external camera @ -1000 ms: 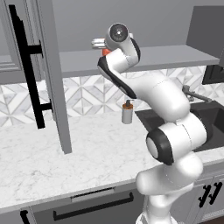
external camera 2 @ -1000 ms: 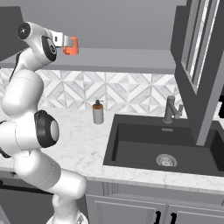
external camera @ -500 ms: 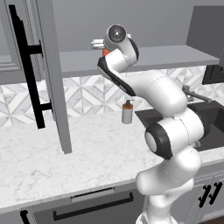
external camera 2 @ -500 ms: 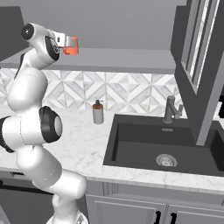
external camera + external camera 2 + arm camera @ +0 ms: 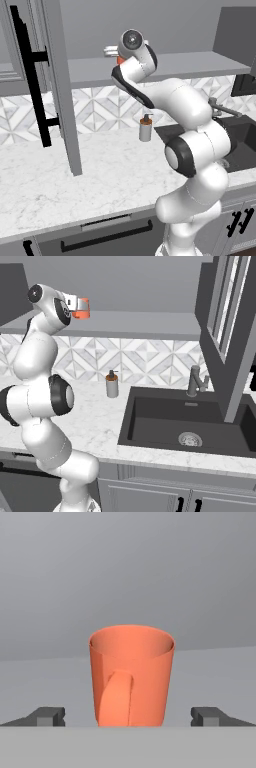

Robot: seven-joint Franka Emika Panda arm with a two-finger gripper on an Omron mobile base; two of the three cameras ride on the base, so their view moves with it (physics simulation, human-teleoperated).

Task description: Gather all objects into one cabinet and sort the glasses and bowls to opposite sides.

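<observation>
The orange cup (image 5: 131, 674) stands upright on the grey cabinet shelf (image 5: 150, 323), centred between my tool's (image 5: 129, 716) two dark fingertips (image 5: 47, 716), which are spread wide with clear space on both sides of it. So the tool is fully open and holds nothing. From the right base view the cup (image 5: 80, 308) sits towards the back of the shelf, just in front of the hand. It has a small handle facing the camera, which I hadn't expected on a plain cup.

Compared with a second ago, little has shifted: the cup is in about the same spot on the shelf, and the whole arm has shifted slightly, bringing the hand closer to the cup. I judge that I am lined up to close on it.

On the tabletop (image 5: 100, 175) below, the soap bottle (image 5: 145, 128) stands by the backsplash, near the sink (image 5: 185, 423). The open cabinet door (image 5: 60, 85) with its black bar handle (image 5: 31, 75) hangs to my left, well clear of the arm. I cannot see the other cups or the bowl from here.
</observation>
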